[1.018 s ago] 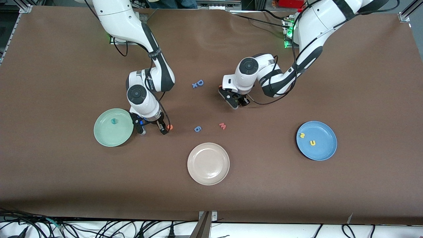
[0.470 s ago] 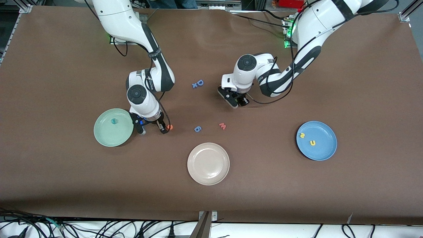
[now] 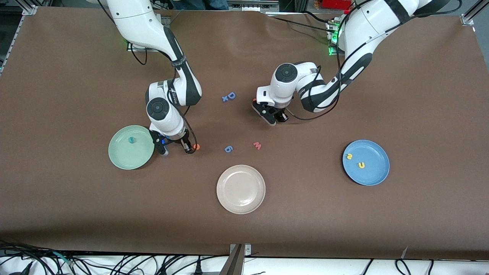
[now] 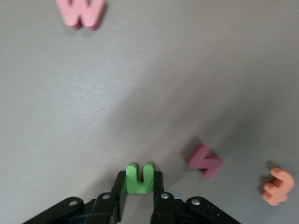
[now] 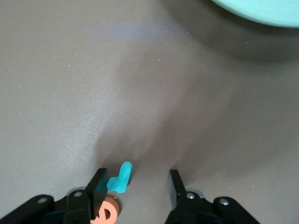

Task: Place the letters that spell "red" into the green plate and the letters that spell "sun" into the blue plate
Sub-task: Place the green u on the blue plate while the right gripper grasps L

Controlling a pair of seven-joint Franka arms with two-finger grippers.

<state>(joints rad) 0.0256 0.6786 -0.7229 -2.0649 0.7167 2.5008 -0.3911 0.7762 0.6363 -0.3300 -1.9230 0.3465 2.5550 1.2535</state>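
My left gripper (image 4: 139, 180) is shut on the green "n" (image 4: 139, 177), low over the table's middle (image 3: 273, 117). My right gripper (image 5: 137, 182) stands open at the table beside the green plate (image 3: 124, 157). The small teal "r" (image 5: 120, 177) lies between its fingers, close to one of them. The orange "e" (image 5: 108, 213) sits just outside that finger (image 3: 196, 146). The teal "d" (image 3: 131, 140) lies in the green plate. The yellow "s" (image 3: 349, 156) and yellow "u" (image 3: 361, 165) lie in the blue plate (image 3: 374, 151).
A cream plate (image 3: 240, 198) sits nearest the front camera. A pink "w" (image 3: 257, 145) and a blue "6" (image 3: 228, 149) lie between the grippers. A blue "D" (image 3: 231, 95) and small "x" (image 3: 225, 99) lie farther back. A dark red letter (image 4: 205, 161) and an orange letter (image 4: 275, 186) lie by the left gripper.
The left gripper has shut on the green "n". The right gripper's fingers have drawn closer together around the teal "r". Neither arm has travelled much.
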